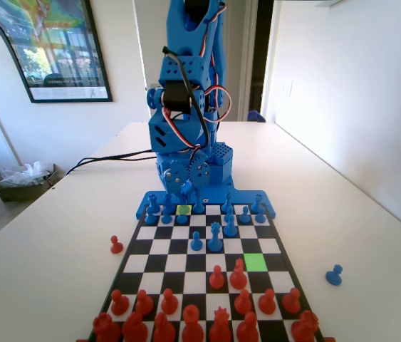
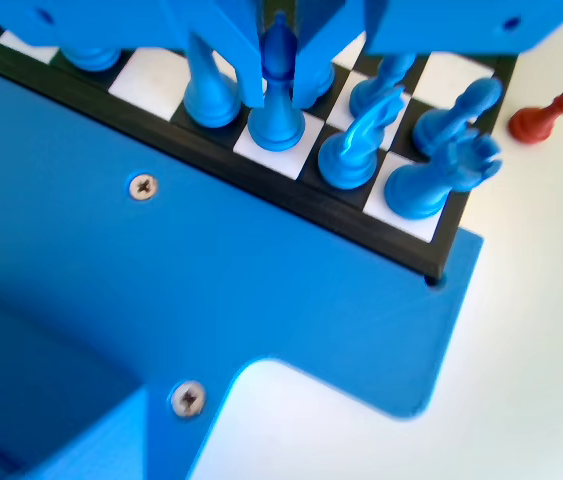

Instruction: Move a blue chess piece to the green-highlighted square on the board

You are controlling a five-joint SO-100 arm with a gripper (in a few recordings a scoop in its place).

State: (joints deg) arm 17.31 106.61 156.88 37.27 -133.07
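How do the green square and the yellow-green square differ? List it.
Colour: the green square is bright; the yellow-green square is paler. Place, fixed view: the green square lies mid-board by red pieces; the yellow-green square lies far, among blue pieces. Both are single cells.

The board [image 1: 207, 246] was chequered in black and white, with a black rim. One cell [image 1: 255, 261] on its near right part was bright green, and a paler yellow-green cell [image 1: 183, 209] lay at the far end. The pieces at the far end were blue, like the arm [image 1: 186, 92] behind them; the near pieces were red. One red pawn [image 1: 116, 245] stood on the white table [image 1: 58, 242] at the left, one blue pawn [image 1: 334, 274] at the right. In the wrist view, a blue piece [image 2: 279, 85] stood on a white cell between the blue jaws.
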